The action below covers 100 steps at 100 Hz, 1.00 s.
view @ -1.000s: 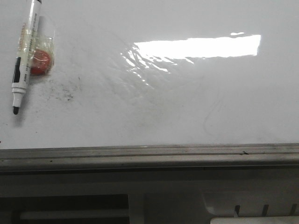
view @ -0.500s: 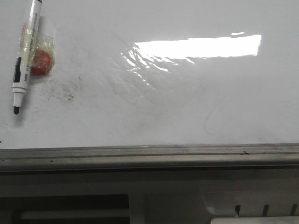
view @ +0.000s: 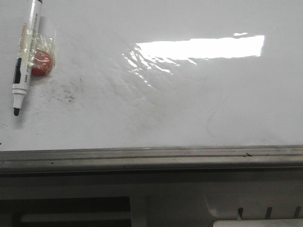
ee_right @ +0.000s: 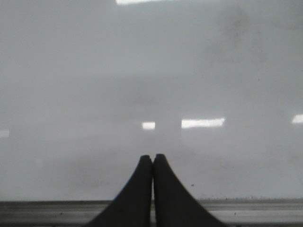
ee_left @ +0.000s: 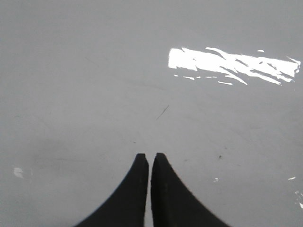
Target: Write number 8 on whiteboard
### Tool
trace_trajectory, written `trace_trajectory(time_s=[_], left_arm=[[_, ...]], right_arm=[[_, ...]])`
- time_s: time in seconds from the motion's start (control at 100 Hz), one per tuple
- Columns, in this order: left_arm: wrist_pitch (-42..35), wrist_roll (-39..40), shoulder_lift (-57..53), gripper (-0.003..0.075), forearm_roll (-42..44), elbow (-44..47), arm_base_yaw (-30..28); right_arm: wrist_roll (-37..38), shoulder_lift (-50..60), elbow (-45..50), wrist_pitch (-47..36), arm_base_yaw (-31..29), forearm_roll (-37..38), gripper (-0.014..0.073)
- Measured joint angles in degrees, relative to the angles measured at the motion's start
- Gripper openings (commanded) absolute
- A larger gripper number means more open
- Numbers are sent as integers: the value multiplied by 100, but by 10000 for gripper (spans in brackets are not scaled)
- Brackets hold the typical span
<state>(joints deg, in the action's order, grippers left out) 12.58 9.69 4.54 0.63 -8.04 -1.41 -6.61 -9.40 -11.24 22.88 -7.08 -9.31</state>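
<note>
The whiteboard (view: 180, 109) fills the front view, glossy white with faint grey smudges, wrinkled film and a grey edge rail (view: 151, 156). No number 8 shows on it. A white marker pen (view: 23, 56) with a black tip lies at the far left, uncapped, tip toward the rail. Neither gripper shows in the front view. My left gripper (ee_left: 149, 156) is shut and empty above bare board (ee_left: 94, 94). My right gripper (ee_right: 153, 156) is shut and empty, over the board (ee_right: 142, 71) near its edge rail (ee_right: 265, 210).
A red round object (view: 41, 63) in a clear wrapper lies next to the pen. Dark smudge specks (view: 68, 97) sit beside the pen's tip. A bright light reflection (view: 199, 47) lies across the wrinkled film. Below the rail is the robot's base (view: 165, 203).
</note>
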Motion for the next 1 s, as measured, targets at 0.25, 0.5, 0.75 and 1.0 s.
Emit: trace_trajectory(time_s=[0.25, 0.5, 0.75, 1.0], left_arm=[[91, -29, 149, 236, 297, -102, 0], [-430, -32, 149, 442, 271, -79, 0], [-1129, -32, 354, 441, 263, -79, 287], [-1501, -32, 1205, 441, 258, -79, 1502]], right_arm=[[0, -214, -203, 35, 0, 0, -63], [0, -214, -74, -25, 0, 0, -63], [0, -214, 11, -36, 0, 0, -63], [0, -214, 24, -52, 0, 0, -63]])
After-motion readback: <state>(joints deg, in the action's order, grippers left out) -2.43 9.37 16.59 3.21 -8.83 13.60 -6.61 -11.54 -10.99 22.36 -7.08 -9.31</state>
